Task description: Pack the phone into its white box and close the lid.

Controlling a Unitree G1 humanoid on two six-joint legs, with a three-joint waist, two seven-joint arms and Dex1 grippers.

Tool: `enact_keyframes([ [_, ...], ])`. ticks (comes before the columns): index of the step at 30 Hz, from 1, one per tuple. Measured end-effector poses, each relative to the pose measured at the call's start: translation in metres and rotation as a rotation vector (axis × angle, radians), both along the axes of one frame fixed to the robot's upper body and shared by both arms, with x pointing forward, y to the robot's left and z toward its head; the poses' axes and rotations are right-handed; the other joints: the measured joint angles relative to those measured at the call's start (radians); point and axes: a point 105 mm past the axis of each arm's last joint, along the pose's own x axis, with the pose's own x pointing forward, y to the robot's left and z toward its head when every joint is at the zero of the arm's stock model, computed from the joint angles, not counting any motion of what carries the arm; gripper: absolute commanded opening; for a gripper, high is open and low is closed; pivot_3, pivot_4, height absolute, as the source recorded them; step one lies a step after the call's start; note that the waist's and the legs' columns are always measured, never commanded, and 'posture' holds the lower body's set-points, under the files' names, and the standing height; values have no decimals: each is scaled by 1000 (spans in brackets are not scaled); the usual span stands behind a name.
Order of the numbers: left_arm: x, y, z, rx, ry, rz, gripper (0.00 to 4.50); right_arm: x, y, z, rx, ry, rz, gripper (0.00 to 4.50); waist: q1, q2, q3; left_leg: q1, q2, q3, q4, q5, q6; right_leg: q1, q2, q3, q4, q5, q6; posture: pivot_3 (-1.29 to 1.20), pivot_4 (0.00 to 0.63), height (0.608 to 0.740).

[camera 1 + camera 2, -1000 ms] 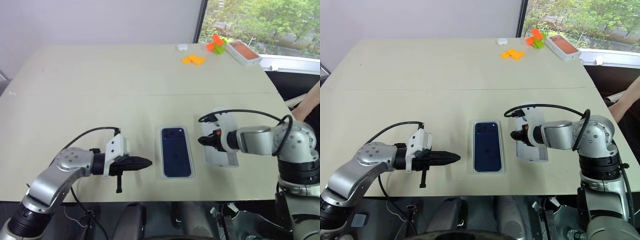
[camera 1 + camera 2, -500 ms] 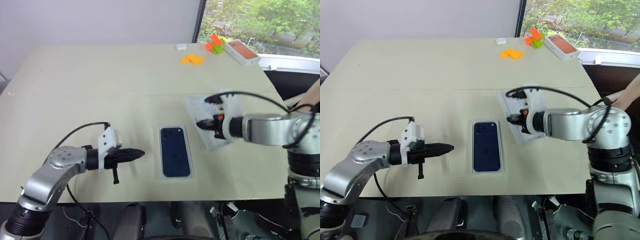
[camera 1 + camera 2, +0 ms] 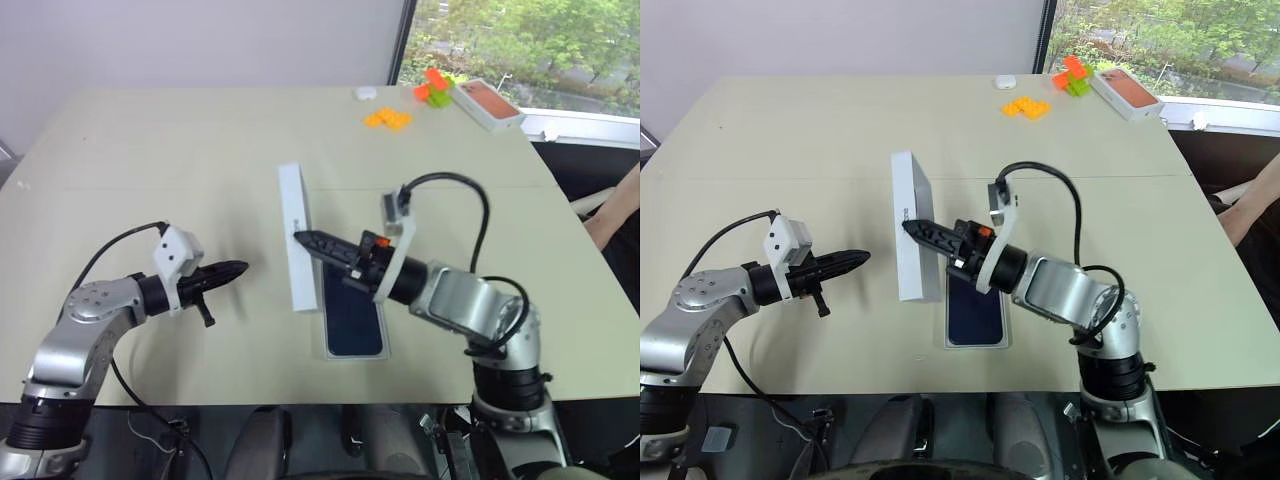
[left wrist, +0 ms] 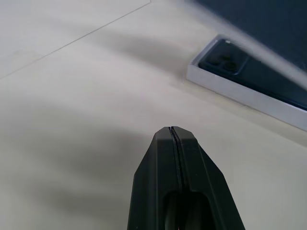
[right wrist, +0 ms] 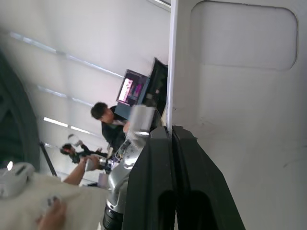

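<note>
Right jaws: the right gripper (image 3: pixel 300 238) pinches the lid (image 3: pixel 296 238), held on edge.
Left jaws: the left gripper (image 3: pixel 240 268) closed, empty.
Phone (image 3: pixel 354 318): in the white box (image 3: pixel 354 353), near the counter's (image 3: pixel 200 140) front edge.

A: Daylight pours in from the window at the far right; the pale beige tabletop (image 3: pixel 150 150) is evenly bright, with no harsh glare.

B: Shadows?

A: Soft ones. A diffuse grey patch lies on the table ahead of the left arm's black two-fingered gripper (image 4: pixel 173 130), whose fingers sit pressed together.

B: Sharpness?

A: The head views are crisp. In the left wrist view the shallow white cardboard box (image 4: pixel 249 96) smears toward its far edge. The right wrist view's background is hazy.
</note>
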Motion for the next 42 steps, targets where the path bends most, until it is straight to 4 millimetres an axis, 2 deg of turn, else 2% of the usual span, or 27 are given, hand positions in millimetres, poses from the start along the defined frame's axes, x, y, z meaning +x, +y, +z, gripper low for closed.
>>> enact_keyframes([
  [4,-1,0,0,8,3,-12,0,-5,8,-27,-12,153,-20,35,-1,0,0,0,0,0,0,0,0,0,0,0,0,0,0,0,150,740],
  [7,-1,0,1,10,5,-17,0,-6,10,-39,5,251,-62,35,-2,0,0,0,0,0,0,0,0,0,0,0,0,0,0,0,150,740],
  [12,-3,-5,2,13,3,-40,0,-8,10,-44,-18,293,-88,35,-5,1,0,1,0,0,0,0,0,0,1,0,0,0,0,0,150,740],
  [17,-6,-14,-1,-3,16,-65,0,-4,2,-46,-35,293,-120,35,-4,1,0,1,0,0,0,0,0,0,1,0,0,0,0,0,150,740],
  [18,-6,-16,-2,-3,18,-72,0,-4,0,-46,-39,290,-122,602,-4,1,0,1,0,0,0,0,0,0,1,0,0,0,0,0,150,740],
  [20,-7,-20,-3,-9,22,-84,0,-3,-2,-46,-42,281,-123,1323,-4,1,0,1,0,0,0,0,0,0,1,0,0,0,0,0,150,740],
  [23,-7,-25,-3,-21,20,-94,0,-4,-7,-48,-72,256,-119,2905,-4,1,0,1,0,0,0,0,0,0,2,0,0,0,0,0,150,740],
  [24,-7,-28,-3,-26,18,-100,0,-4,-10,-49,-94,238,-114,3286,-4,1,0,1,0,0,0,0,0,0,2,0,0,0,0,0,150,740],
  [29,-6,-49,0,-57,-2,-149,0,-4,-41,-47,-321,58,-61,3286,1,1,0,1,-2,1,1,0,0,1,2,-1,-1,0,0,0,150,740],
  [32,-3,-66,2,-89,-18,-176,0,1,-65,-31,-428,-65,-51,3286,2,0,0,1,-1,0,1,0,0,3,3,-1,-3,0,0,0,150,740],
  [34,-3,-74,2,-101,-20,-192,0,3,-71,-21,-421,-118,-49,3286,-1,0,0,1,0,0,0,0,1,3,4,0,-4,0,0,0,150,740],
  [38,-5,-85,1,-116,-15,-225,0,3,-76,-15,-405,-157,-19,3286,0,0,0,1,2,0,0,-1,1,3,5,0,-4,0,0,0,150,740],
  [42,-8,-93,-1,-115,-6,-256,0,9,-92,-21,-537,-224,-44,3286,3,0,0,1,0,1,1,-1,1,4,4,-1,-5,0,0,0,150,740],
])
